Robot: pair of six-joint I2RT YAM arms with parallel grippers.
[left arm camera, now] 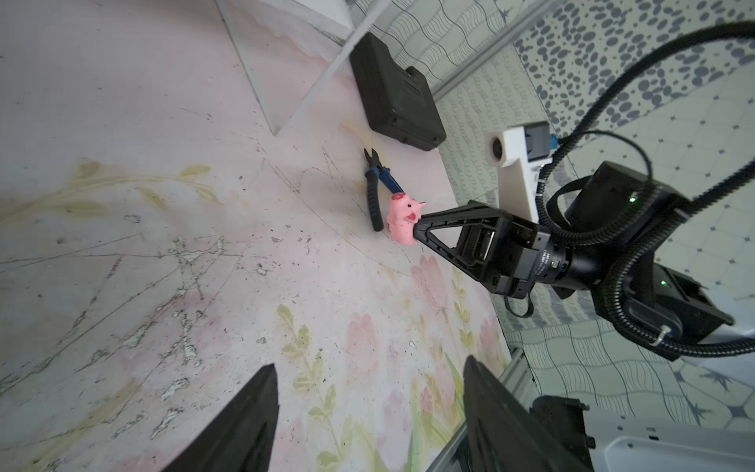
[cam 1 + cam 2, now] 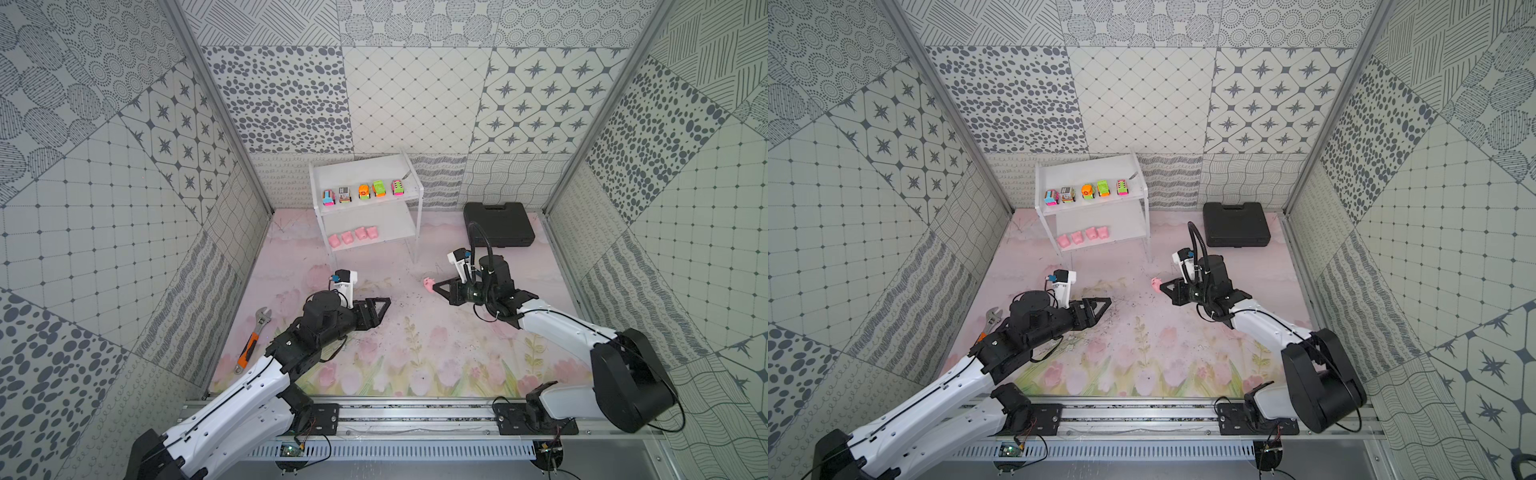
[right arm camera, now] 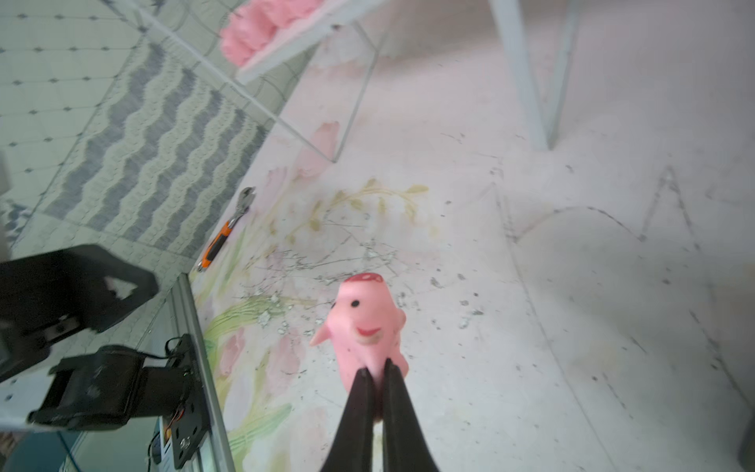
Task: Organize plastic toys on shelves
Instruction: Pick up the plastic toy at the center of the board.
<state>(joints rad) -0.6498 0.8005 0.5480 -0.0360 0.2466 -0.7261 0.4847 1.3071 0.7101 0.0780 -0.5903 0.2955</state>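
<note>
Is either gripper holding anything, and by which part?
The right gripper pinches a pink pig figure by its body, face toward the wrist camera. The left gripper holds nothing.

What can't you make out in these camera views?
Pliers: clear only in the left wrist view; in both top views the right arm hides them.
Shelved pigs: blurred and cut by the edge in the right wrist view.
Wrench: handle mostly behind the left arm in a top view.

Bare mat [image 2: 399, 324] lies open before the rack [image 2: 370, 206]; the black case [image 2: 498, 224] stands beside.
</note>
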